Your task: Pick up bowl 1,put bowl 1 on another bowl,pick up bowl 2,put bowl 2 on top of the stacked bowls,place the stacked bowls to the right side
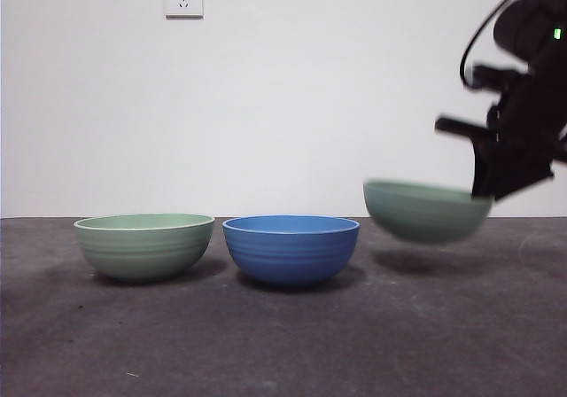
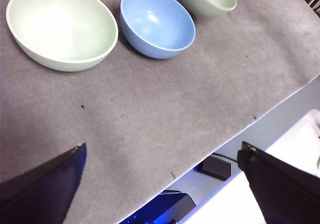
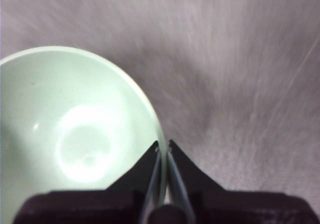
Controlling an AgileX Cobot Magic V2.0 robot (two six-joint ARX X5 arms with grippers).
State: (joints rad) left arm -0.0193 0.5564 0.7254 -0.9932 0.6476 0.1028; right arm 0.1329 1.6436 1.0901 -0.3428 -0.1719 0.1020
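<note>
Blue bowl (image 1: 291,249) rests tabled; right gripper (image 3: 163,146) fingers pinch lifted green bowl's (image 1: 425,209) rim.

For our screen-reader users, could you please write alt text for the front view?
The right gripper holds a pale green bowl by its rim, lifted off the dark table. A blue bowl and a second pale green bowl rest there, close together.

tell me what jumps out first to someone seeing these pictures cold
The pale green ribbed bowl hanging blurred above the dark grey table, its shadow beneath it, draws the eye; the right gripper pinches its rim. Beside it on the table stand the round blue ribbed bowl in the middle and a second pale green bowl at the far end. The left gripper waits open over bare table.
</note>
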